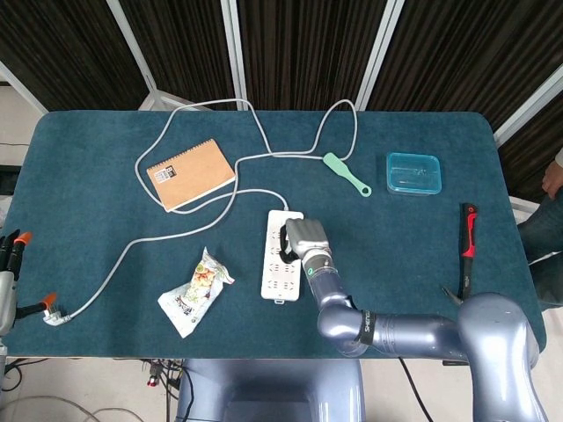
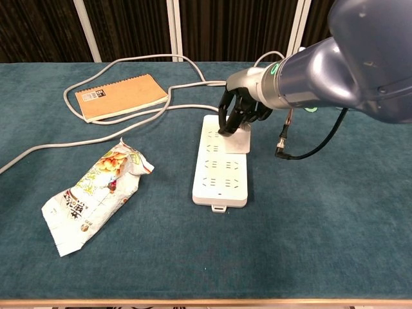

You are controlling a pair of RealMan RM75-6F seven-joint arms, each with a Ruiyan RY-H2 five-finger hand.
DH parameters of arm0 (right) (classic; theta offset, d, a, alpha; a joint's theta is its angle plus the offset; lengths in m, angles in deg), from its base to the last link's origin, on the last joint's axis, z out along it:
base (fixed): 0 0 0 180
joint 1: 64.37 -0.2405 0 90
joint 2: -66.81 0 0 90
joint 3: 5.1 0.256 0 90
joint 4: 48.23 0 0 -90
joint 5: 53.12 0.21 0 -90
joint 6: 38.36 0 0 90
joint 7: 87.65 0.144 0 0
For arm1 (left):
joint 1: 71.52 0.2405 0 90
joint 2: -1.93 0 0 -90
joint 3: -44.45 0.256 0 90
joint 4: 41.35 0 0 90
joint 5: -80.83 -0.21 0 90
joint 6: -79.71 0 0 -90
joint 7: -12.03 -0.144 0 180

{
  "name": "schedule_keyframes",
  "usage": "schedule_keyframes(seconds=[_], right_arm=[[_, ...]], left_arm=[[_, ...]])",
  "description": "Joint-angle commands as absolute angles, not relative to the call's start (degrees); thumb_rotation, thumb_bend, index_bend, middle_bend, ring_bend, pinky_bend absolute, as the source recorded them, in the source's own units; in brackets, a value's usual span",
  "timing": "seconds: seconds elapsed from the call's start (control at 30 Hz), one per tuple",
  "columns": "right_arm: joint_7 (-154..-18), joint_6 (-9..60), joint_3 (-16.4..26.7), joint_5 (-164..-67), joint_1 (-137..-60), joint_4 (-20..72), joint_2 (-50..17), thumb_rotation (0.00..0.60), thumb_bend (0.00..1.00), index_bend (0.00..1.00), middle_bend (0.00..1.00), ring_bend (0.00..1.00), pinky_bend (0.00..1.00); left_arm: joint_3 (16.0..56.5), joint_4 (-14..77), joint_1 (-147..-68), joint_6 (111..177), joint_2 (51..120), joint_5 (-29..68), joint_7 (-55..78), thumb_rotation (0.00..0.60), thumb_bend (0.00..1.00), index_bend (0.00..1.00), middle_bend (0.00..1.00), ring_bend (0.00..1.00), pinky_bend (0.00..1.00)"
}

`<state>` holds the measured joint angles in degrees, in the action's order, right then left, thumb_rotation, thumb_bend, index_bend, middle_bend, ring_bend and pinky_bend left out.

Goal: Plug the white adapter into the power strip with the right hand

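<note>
1 view shows left hand [image 1: 7, 286]: head.

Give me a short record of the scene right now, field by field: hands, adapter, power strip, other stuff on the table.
right hand: fingers down on the white adapter, pressing it
adapter: on the far end of the power strip; seating not visible
left hand: at the table's left edge, holding nothing
other: notebook, snack bag, blue box, green tool
</note>
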<state>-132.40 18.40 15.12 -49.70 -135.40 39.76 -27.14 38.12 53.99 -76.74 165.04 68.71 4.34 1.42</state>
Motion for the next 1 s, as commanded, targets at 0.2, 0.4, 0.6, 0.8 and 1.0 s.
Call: schedule_keyframes(seconds=[0.2, 0.4, 0.6, 0.8, 1.0], right_arm=[[-132.38, 18.43, 14.88, -49.94, -135.36, 39.30, -27.56, 0.600, 0.73, 1.00, 0.98, 0.92, 1.00], [-132.38, 17.99, 14.68, -49.83, -135.27, 38.70, -27.98, 0.600, 0.73, 1.00, 0.98, 0.92, 1.00], [-132.28, 18.46, 15.54, -50.06, -135.31, 39.26, -26.96, 0.600, 0.73, 1.00, 0.98, 0.92, 1.00], [-132.42, 19.48, 16.77, -50.00, -135.42, 41.91, -24.74, 0.600, 0.73, 1.00, 0.98, 0.92, 1.00], [-132.02, 20.64, 18.58, -49.80, -135.35, 45.60, -21.60, 0.600, 0.73, 1.00, 0.98, 0.92, 1.00]], left_arm=[[38.07, 53.83, -76.85, 164.79, 68.74, 4.53, 1.40, 0.600, 0.07, 0.09, 0.00, 0.00, 0.00], [38.00, 53.85, -76.78, 164.99, 68.71, 4.56, 1.43, 0.600, 0.07, 0.09, 0.00, 0.00, 0.00], [37.88, 53.72, -76.85, 164.83, 68.74, 4.85, 1.39, 0.600, 0.07, 0.09, 0.00, 0.00, 0.00], [37.84, 53.71, -76.85, 164.85, 68.79, 4.98, 1.28, 0.600, 0.07, 0.09, 0.00, 0.00, 0.00], [37.92, 53.91, -76.72, 165.13, 68.73, 4.80, 1.22, 0.600, 0.07, 0.09, 0.00, 0.00, 0.00]])
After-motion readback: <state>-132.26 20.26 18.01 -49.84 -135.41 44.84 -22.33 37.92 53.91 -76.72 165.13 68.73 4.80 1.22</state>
